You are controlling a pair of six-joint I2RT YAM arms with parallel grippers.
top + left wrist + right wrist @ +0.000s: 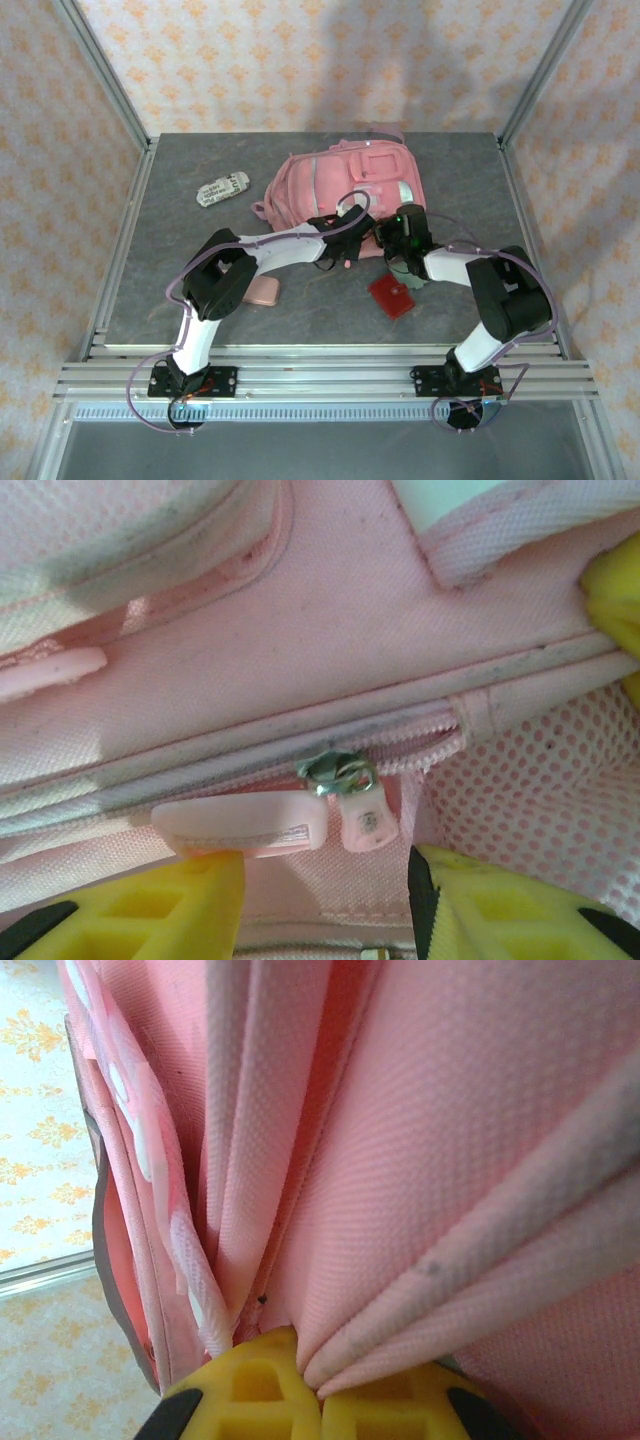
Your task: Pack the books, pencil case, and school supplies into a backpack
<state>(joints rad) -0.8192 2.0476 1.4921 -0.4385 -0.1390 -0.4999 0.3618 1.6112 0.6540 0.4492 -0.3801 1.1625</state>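
At the far left of the table (pixel 160 260) lay a printed pouch (pixel 222 189), and nearer to the arms a small flat pink item (pixel 263 291). I could not say which of them was the pencil case.

The left end effector (pixel 327 880) stood open at the near side of the backpack (pixel 330 180), which lay in the middle of the table toward the back. From its wrist view, the two yellow fingers (pixel 150 910) were apart and held nothing. The metal zipper slider (pixel 338 773) and its long pink pull tab (pixel 245 825) sat just beyond the gap.

To the right, the red square pad (pixel 392 295) lay on the table just in front of the backpack, near the right arm. The right end effector (pixel 320 1385) was closed on a fold of the pink fabric and pinched it firmly.

I judged that the step in hand was to work the zipper. To do it well, the left end effector should go a little forward until the long tab is truly between the fingers. It should close on the tab alone, not on the mesh beside it. Then it should pull along the zipper line, not upward, while the right side holds the cloth tight. If the fabric is slack, the slider may jam.
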